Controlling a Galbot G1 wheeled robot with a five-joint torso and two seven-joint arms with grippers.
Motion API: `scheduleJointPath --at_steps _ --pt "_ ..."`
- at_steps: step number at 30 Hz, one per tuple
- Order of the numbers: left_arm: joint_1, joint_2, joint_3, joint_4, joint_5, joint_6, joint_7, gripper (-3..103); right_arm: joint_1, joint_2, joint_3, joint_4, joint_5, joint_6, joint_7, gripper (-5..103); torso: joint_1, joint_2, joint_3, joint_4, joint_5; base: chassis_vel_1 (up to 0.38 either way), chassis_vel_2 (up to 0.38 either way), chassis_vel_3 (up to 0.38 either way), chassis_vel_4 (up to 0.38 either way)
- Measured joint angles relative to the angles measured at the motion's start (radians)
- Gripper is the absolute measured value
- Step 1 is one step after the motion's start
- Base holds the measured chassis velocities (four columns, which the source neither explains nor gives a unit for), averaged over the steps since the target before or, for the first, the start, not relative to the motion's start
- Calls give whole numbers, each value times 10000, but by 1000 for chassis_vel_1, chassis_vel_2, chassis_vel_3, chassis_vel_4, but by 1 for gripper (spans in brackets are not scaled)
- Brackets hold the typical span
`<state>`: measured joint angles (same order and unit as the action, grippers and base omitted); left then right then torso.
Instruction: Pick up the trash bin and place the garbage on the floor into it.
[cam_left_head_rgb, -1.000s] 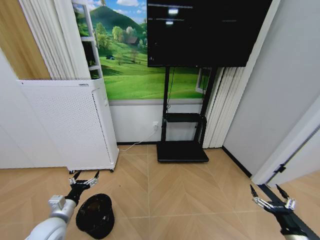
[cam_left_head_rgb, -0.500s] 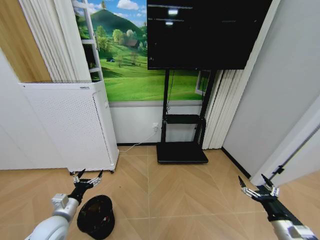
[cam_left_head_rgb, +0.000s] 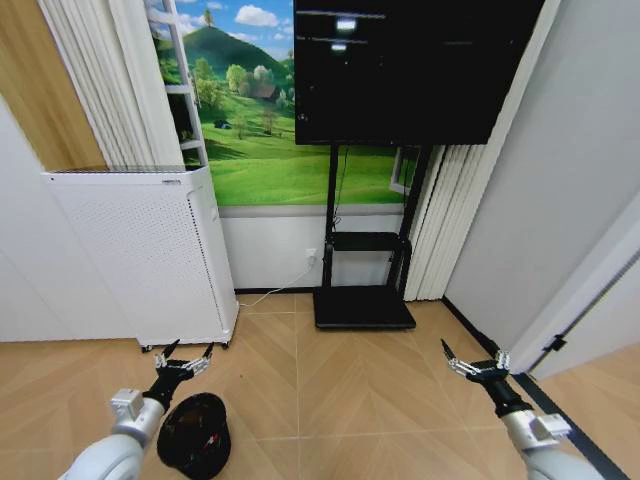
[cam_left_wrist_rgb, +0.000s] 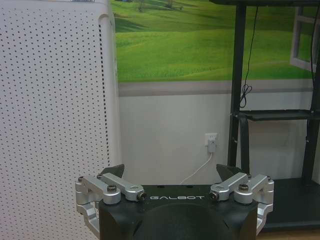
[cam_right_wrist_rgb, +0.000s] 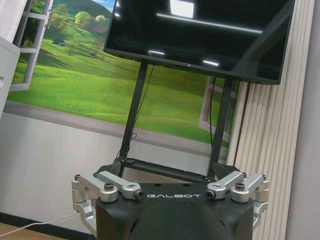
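The trash bin (cam_left_head_rgb: 194, 436), a small black round basket, stands on the wood floor at the lower left of the head view. My left gripper (cam_left_head_rgb: 185, 361) hovers just beyond its far rim, open and empty. In the left wrist view the left gripper (cam_left_wrist_rgb: 171, 173) has its fingers spread wide and faces the wall. My right gripper (cam_left_head_rgb: 474, 364) is held out over bare floor at the lower right, open and far from the bin. The right wrist view shows the right gripper (cam_right_wrist_rgb: 166, 175) spread, pointing at the television stand. The garbage is out of view.
A tall white perforated appliance (cam_left_head_rgb: 140, 255) stands against the wall just behind the bin. A black television stand (cam_left_head_rgb: 365, 303) with a big screen (cam_left_head_rgb: 410, 60) fills the middle back. A grey wall (cam_left_head_rgb: 560, 200) and door edge close off the right.
The right arm has swung inward and forward, its gripper now nearer the view's middle. The left gripper edged slightly to the right. The camera shifted a little.
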<state>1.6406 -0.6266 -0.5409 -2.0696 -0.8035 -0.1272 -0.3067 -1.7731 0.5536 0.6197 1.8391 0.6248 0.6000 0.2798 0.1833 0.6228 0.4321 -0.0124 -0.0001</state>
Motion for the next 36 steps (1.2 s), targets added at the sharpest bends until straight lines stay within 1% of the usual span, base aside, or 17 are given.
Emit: scheduleJointPath --at_steps 3,4,6,9,16,28,34,36 --pt "-75 9 35 58 -33 45 -12 100 515 13 -436 -185 20 32 -1 100 102 263 163 0 0 0 0 0 0" --pt "-75 9 35 58 -33 45 -12 100 515 13 -436 -185 20 32 -1 100 102 263 163 0 0 0 0 0 0" --pt "-109 -19 76 186 86 -93 -29 100 647 61 -567 -407 -11 78 -33 100 171 442 271 -1 1 0 0 0 0" --pt "-142 -82 137 270 169 -160 -29 100 670 94 -589 -571 -21 158 -95 100 211 540 330 -1 0 0 0 0 0" --pt "-129 -173 167 380 249 -199 -30 100 634 180 -575 -726 -42 301 -257 100 221 565 345 0 1 0 0 0 0" --pt "-119 -353 260 526 343 -230 -43 100 490 641 -320 -956 -390 464 -399 100 206 516 317 0 -1 4 -9 0 4" --pt "-167 -386 378 616 406 -230 -44 100 478 860 -239 -885 -582 363 -178 100 197 497 304 0 -3 43 -171 -19 175" --pt "-198 -385 412 625 404 -231 -48 100 517 961 -238 -840 -656 349 1 100 192 489 299 -3 3 100 -246 -95 244"
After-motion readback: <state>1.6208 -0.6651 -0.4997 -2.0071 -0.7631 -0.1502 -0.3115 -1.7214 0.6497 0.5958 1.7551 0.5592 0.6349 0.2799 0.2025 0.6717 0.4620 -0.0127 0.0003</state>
